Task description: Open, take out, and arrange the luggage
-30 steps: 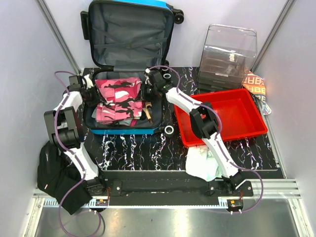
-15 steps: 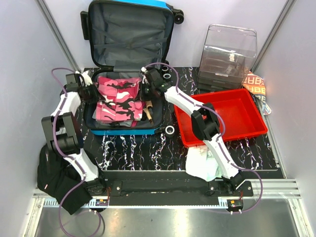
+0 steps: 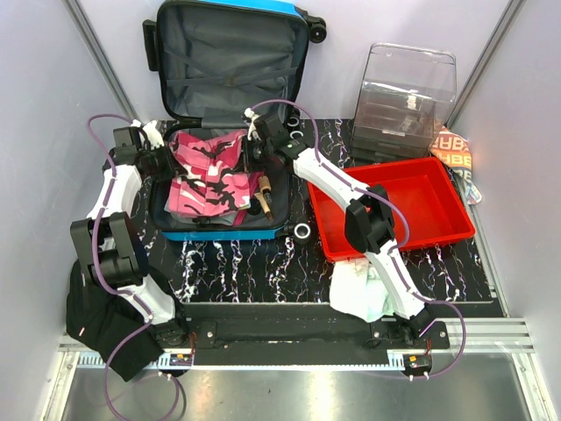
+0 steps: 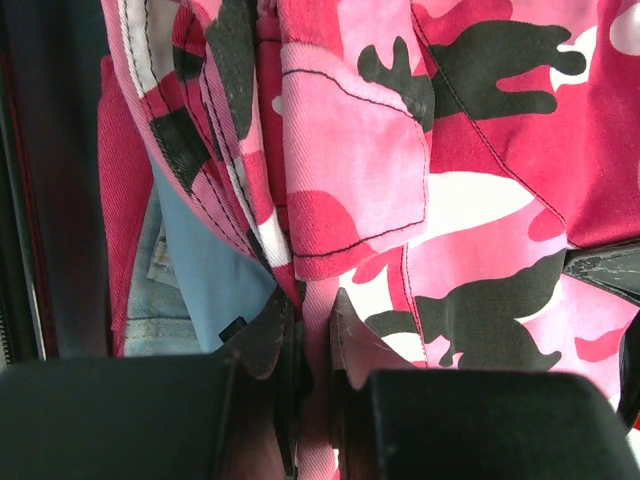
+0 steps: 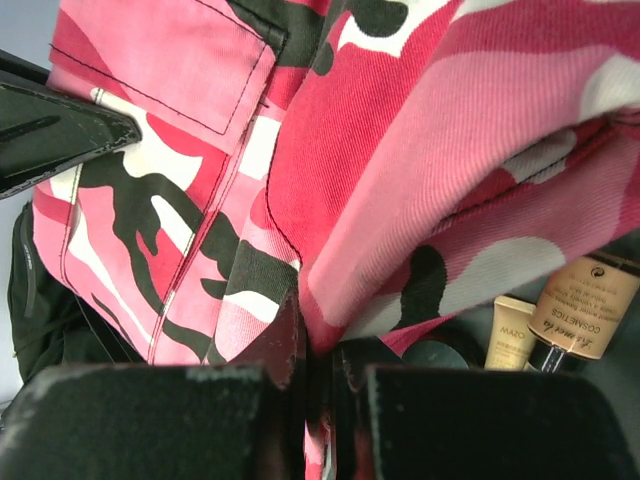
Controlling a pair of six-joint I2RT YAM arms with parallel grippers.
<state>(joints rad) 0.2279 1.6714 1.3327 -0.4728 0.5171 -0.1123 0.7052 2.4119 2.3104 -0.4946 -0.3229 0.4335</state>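
Observation:
The blue luggage (image 3: 219, 233) lies open at the back left, its grey-lined lid (image 3: 230, 61) leaning on the wall. Inside lies a pink camouflage garment (image 3: 209, 171). My left gripper (image 3: 166, 161) is at its left edge and my right gripper (image 3: 255, 149) at its right edge. In the left wrist view the left gripper (image 4: 315, 340) is shut on a fold of the pink garment (image 4: 450, 150). In the right wrist view the right gripper (image 5: 322, 345) pinches another fold of the garment (image 5: 400, 150). Blue denim (image 4: 200, 290) lies under it.
Beige cosmetics tubes (image 5: 585, 305) lie in the luggage's right side (image 3: 263, 197). A red tray (image 3: 412, 206) sits right of the luggage, a clear drawer box (image 3: 405, 92) behind it. A small wheel sits on the luggage's corner. White cloth (image 3: 359, 294) and black cloth (image 3: 96, 320) lie near the arm bases.
Both grippers have shut on the pink garment's edges and drawn them up and back; the cloth now bunches between them.

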